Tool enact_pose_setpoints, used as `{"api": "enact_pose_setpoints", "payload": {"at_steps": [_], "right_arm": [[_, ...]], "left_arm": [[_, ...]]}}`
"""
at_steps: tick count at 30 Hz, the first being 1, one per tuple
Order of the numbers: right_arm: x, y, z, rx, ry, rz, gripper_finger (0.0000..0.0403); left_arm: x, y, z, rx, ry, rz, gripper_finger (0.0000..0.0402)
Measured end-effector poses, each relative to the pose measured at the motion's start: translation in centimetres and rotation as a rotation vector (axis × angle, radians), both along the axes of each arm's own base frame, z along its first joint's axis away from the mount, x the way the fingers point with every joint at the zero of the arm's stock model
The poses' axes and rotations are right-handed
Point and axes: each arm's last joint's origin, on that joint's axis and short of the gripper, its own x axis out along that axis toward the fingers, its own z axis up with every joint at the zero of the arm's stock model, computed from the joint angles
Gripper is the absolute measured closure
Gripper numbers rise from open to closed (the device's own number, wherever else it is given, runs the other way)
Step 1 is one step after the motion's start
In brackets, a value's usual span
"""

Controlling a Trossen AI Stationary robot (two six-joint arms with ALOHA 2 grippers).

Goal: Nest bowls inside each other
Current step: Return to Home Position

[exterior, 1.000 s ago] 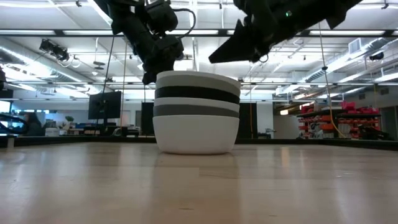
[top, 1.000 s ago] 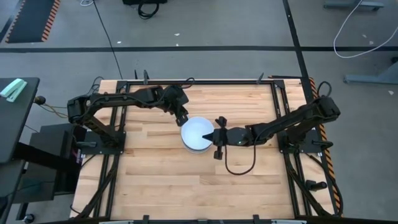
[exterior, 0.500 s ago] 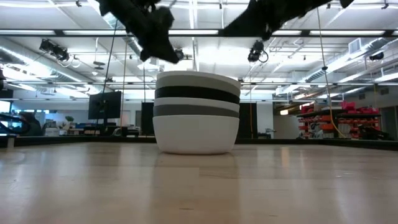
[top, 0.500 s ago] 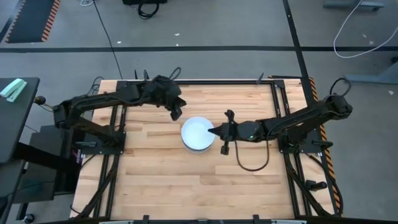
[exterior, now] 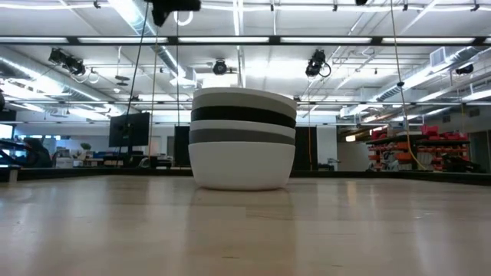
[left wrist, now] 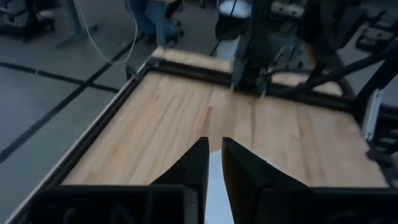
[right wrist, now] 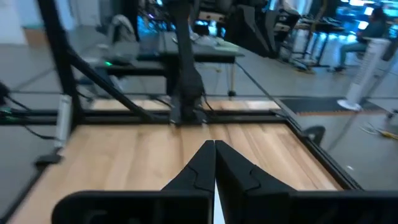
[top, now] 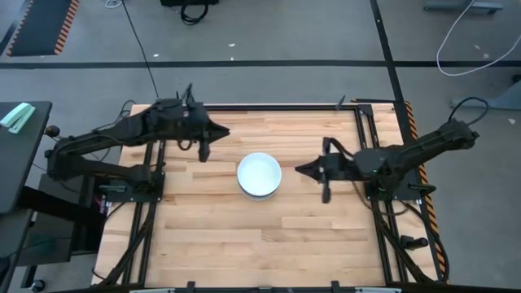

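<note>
Bowls are sitting nested as one stack at centre of table. High view: left gripper hanging at approx. 10 o'clock from them, right gripper at 3, slightly nearer, both apart. Low view: stack standing upright, nothing touching it. Wrist views: left fingers nearly pressed together, right fingers pressed together, both pinching nothing.

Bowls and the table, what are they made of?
The bowls look like glazed ceramic or hard plastic, I can't tell which: smooth, evenly coloured walls with a soft sheen. The table looks like wood: pale strips joined side by side, with visible grain.
</note>
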Motion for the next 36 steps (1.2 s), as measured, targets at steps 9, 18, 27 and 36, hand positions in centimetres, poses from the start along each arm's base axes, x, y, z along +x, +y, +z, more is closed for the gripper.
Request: {"api": "enact_pose_setpoints", "payload": {"at_steps": [9, 18, 27, 36], "right_arm": [[-4.3, 0.9, 1.6, 0.192, -0.028, 0.100, 0.0386], [-7.7, 1.7, 1.5, 0.317, 0.069, 0.242, 0.0385], [-10.8, 1.8, 2.3, 0.328, 0.048, 0.396, 0.0385], [-11.6, 1.9, 3.5, 0.356, -0.091, 0.408, 0.0385]], "left_arm": [[-3.7, -1.6, 2.0, -0.069, -0.106, -0.002, 0.0343], [-7.4, -3.0, 1.9, 0.006, -0.016, -0.071, 0.0348], [-8.8, -4.1, 0.8, -0.026, 0.020, -0.126, 0.0341], [-9.2, -4.9, -2.3, -0.040, -0.091, -0.180, 0.0351]]}}
